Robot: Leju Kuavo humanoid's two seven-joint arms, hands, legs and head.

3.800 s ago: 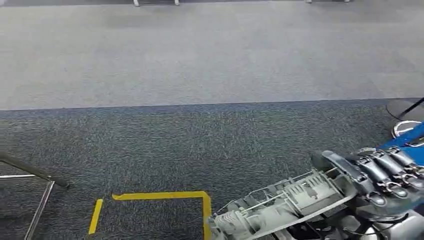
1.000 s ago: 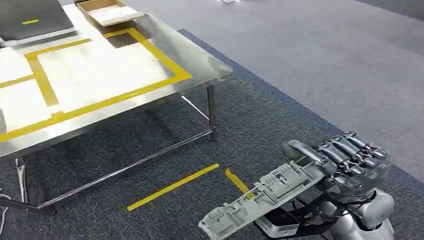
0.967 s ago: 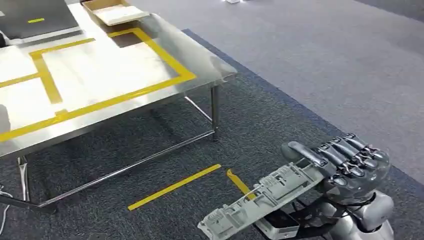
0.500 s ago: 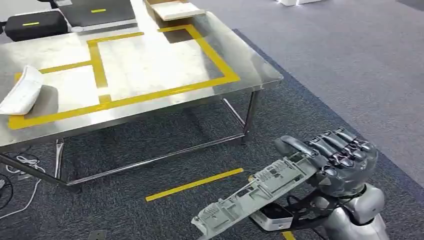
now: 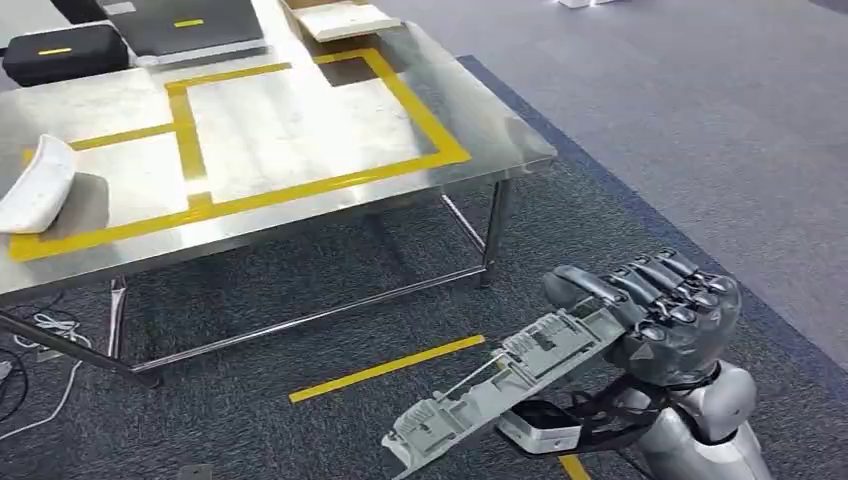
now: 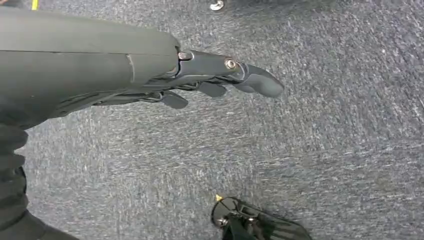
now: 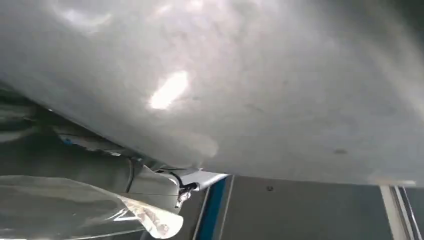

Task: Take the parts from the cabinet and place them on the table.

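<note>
In the head view my right hand (image 5: 660, 320) grips one end of a long grey ribbed plastic part (image 5: 500, 390). The part slants down and to the left above the dark carpet, off the table's near right corner. Its smooth grey underside (image 7: 225, 85) looms close in the right wrist view. The steel table (image 5: 300, 130), marked with yellow tape rectangles, stands ahead and to the left. A white curved part (image 5: 40, 185) lies at its left end. My left hand (image 6: 215, 80) hangs over the carpet, fingers stretched out and holding nothing.
At the table's far edge sit a black case (image 5: 60, 52), a dark flat tray (image 5: 190, 22) and a cardboard box (image 5: 340, 18). A yellow tape strip (image 5: 385, 368) marks the floor in front. Cables (image 5: 20, 370) trail under the table's left end. Lighter carpet spreads to the right.
The camera has swung from bare carpet round to the table, which now sits fuller in the picture and a little further left. My right hand still holds the grey part.
</note>
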